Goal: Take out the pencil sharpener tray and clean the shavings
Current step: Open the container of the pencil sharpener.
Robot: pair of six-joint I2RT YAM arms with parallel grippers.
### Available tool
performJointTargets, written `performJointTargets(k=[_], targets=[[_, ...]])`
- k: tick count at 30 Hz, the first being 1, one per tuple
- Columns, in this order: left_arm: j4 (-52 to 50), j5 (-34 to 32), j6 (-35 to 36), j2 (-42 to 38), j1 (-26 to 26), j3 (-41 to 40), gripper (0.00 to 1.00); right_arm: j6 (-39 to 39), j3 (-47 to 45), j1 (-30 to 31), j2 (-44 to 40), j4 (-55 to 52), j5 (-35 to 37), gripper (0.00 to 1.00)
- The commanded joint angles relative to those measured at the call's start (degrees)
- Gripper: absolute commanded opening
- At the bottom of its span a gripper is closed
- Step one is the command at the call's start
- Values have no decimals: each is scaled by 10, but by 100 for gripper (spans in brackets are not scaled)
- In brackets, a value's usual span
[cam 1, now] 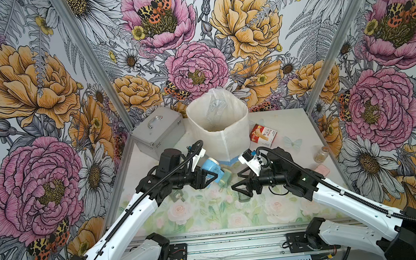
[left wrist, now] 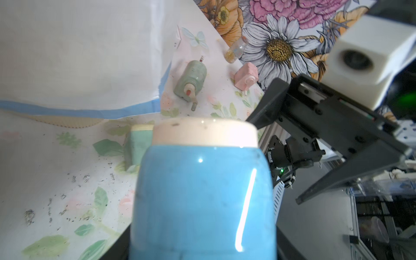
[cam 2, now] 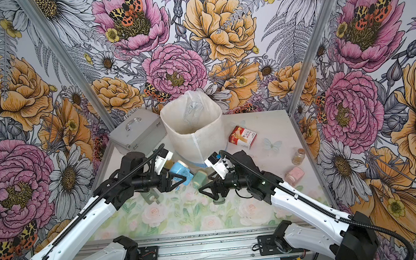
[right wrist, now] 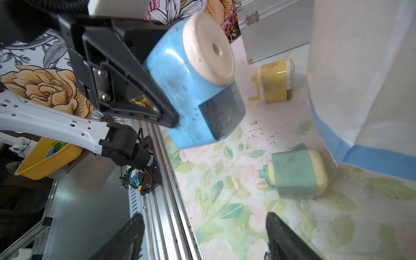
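Note:
My left gripper [cam 1: 213, 175] is shut on a blue pencil sharpener [cam 1: 210, 167] with a cream front, holding it tilted above the table. Its dark translucent tray [right wrist: 221, 112] sits inside the body, with grit showing through. The sharpener fills the left wrist view [left wrist: 202, 191] and hides the fingers. My right gripper [right wrist: 202, 222] stands open and empty, a short way to the right of the sharpener, high over the floral mat [cam 1: 236, 182]. Dark flecks of shavings [right wrist: 258, 132] lie scattered on the mat [left wrist: 67, 202].
A white bag-lined bin [cam 1: 218, 132] stands behind the grippers. A teal sharpener [right wrist: 297, 173] lies between the arms and a yellow one [right wrist: 274, 81] behind the left gripper. Further off are a metal case [cam 1: 158, 131], a red box [cam 1: 264, 134], a small bottle [cam 1: 321, 154] and a pink sharpener [cam 2: 294, 174].

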Motion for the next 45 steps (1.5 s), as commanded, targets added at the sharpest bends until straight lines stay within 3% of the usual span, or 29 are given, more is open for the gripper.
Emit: performJointTargets(k=[1, 6, 21, 40, 45], targets=[[19, 11, 46, -29, -41, -14, 0, -10, 23, -7, -25, -12, -58, 85], [-4, 72, 78, -53, -83, -13, 0, -8, 35, -10, -44, -49, -114, 82], [-84, 174, 94, -68, -93, 6, 0, -6, 42, -2, -47, -76, -177, 75], [-85, 196, 95, -72, -106, 0, 0, -15, 79, 82, 13, -75, -182, 80], [-85, 196, 90, -72, -109, 6, 0, -18, 89, 85, 25, -75, -194, 72]])
